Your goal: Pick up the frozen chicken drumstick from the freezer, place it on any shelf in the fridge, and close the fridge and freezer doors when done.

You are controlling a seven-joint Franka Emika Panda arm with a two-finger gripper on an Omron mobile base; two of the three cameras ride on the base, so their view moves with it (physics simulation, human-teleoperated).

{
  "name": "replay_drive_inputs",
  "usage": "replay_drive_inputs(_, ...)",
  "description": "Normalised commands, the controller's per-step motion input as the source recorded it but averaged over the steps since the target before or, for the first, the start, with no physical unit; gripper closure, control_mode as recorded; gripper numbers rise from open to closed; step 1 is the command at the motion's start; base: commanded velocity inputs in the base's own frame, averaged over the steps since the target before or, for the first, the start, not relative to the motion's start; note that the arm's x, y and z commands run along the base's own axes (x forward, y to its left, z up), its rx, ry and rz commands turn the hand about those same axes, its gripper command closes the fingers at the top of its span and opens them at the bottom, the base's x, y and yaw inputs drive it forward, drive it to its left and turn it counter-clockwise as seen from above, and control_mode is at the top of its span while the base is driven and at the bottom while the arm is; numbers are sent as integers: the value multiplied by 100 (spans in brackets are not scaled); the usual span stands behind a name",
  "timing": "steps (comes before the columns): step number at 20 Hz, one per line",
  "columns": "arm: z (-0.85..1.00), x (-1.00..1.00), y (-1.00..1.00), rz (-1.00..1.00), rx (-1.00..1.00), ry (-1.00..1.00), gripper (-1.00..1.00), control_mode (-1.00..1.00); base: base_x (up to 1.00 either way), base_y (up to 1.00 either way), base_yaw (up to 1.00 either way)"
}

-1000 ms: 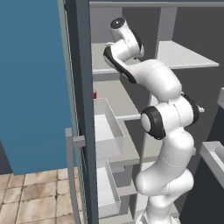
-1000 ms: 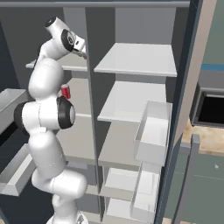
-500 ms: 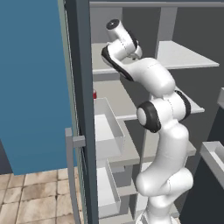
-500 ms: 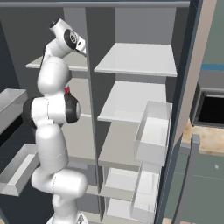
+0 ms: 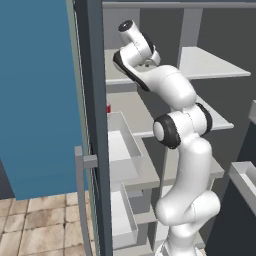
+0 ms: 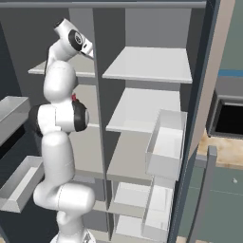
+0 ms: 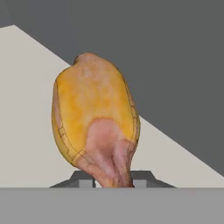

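Filling the hand view, the drumstick (image 7: 94,127) stands over a pale freezer shelf (image 7: 26,109), its narrow end at 6 o'clock pinched between the closed-in fingers (image 7: 81,178) of the gripper (image 7: 113,181), meaty end toward 12.

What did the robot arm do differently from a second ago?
The arm moved slightly deeper toward the freezer's top shelf. Its end effector closed on the frozen chicken drumstick, pinching its narrow end. The open doors, the shelves and the door bins stayed as they were.
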Motion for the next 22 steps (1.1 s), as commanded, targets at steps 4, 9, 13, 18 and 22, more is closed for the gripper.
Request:
replay_drive_inputs(4, 0, -6, 0, 0, 0, 0, 100, -100, 0, 0, 0)
replay_drive_inputs(9, 0, -54, 0, 0, 0, -1, 100, -100, 0, 0, 0)
replay_drive_inputs(13, 0, -97, 0, 1, 0, -7, 100, -100, 0, 0, 0)
replay_drive_inputs(18, 9, -100, 2, 6, 4, -11, 100, -100, 0, 0, 0)
replay_drive_inputs(22, 31, -100, 1, 13, 6, -16, 100, -100, 0, 0, 0)
